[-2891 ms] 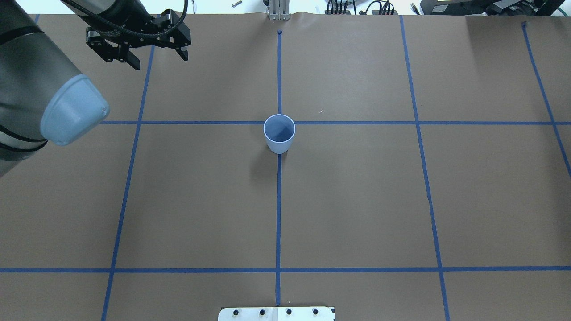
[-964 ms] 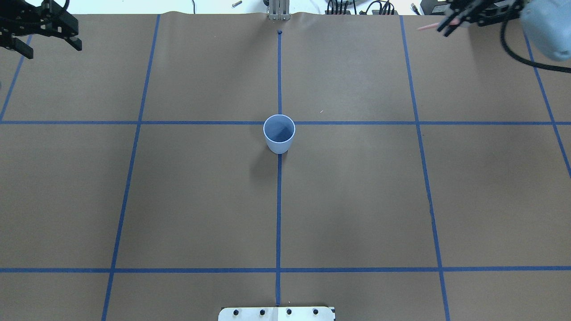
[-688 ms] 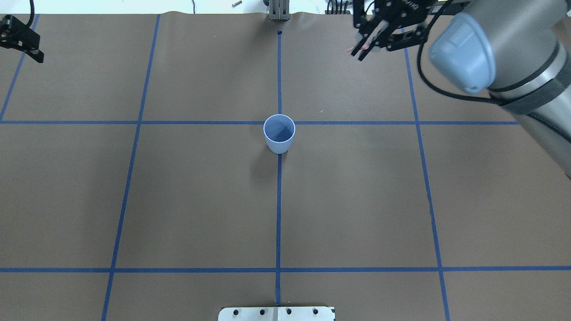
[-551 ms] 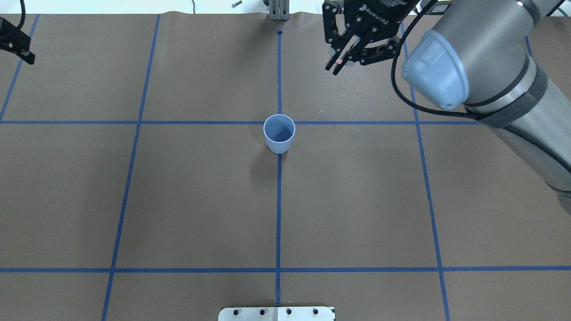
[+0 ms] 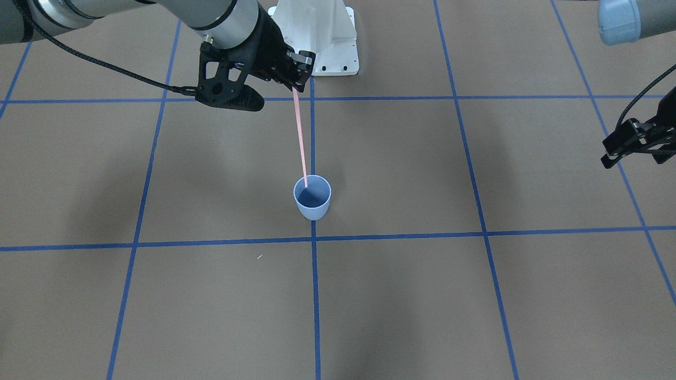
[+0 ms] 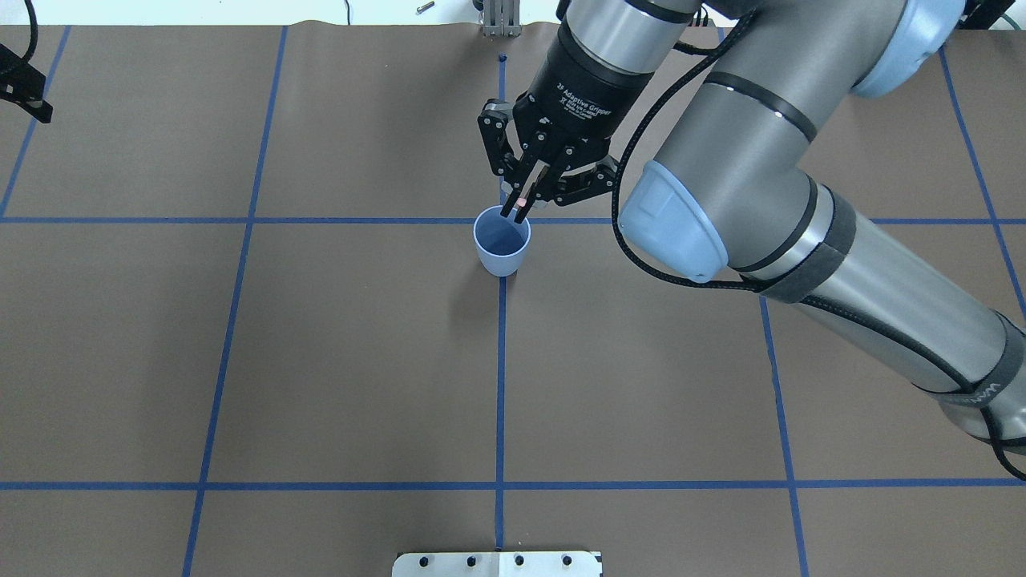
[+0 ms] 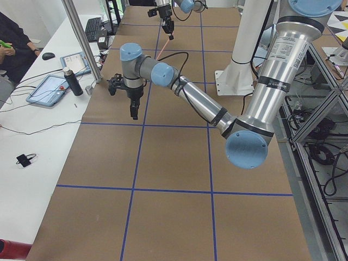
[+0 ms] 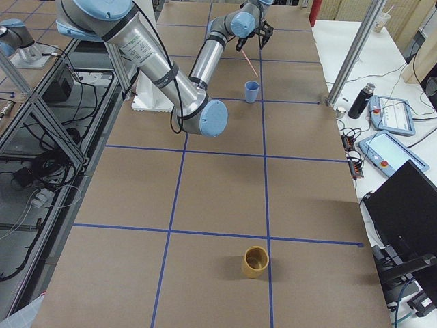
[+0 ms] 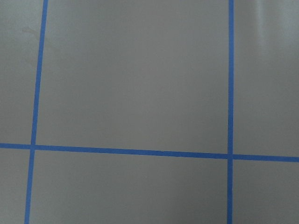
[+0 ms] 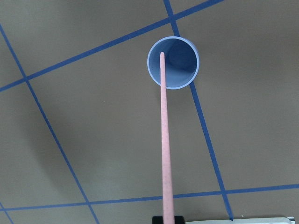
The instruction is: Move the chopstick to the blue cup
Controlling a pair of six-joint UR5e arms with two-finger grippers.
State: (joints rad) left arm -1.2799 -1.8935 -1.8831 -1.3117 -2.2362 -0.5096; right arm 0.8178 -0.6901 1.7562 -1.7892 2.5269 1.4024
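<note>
The blue cup (image 6: pixel 502 244) stands upright at the table's middle, where two tape lines cross. My right gripper (image 6: pixel 517 213) is shut on the upper end of the pale pink chopstick (image 5: pixel 300 137), which hangs almost upright below it. In the right wrist view the chopstick (image 10: pixel 164 140) points down at the cup (image 10: pixel 180 79), with its lower tip over the opening near the rim. My left gripper (image 5: pixel 634 158) is far off at the table's left edge, its fingers apart and empty.
Brown paper with blue tape lines covers the table (image 6: pixel 361 361). A tan cup (image 8: pixel 256 262) stands near the table's right end. A white mount plate (image 5: pixel 322 37) is at the robot's base. A bottle (image 7: pixel 69 81) and tablets are on the side bench.
My right arm has swung in from the far right corner with the chopstick to just above the blue cup. My left arm has drawn back to the far left edge.
</note>
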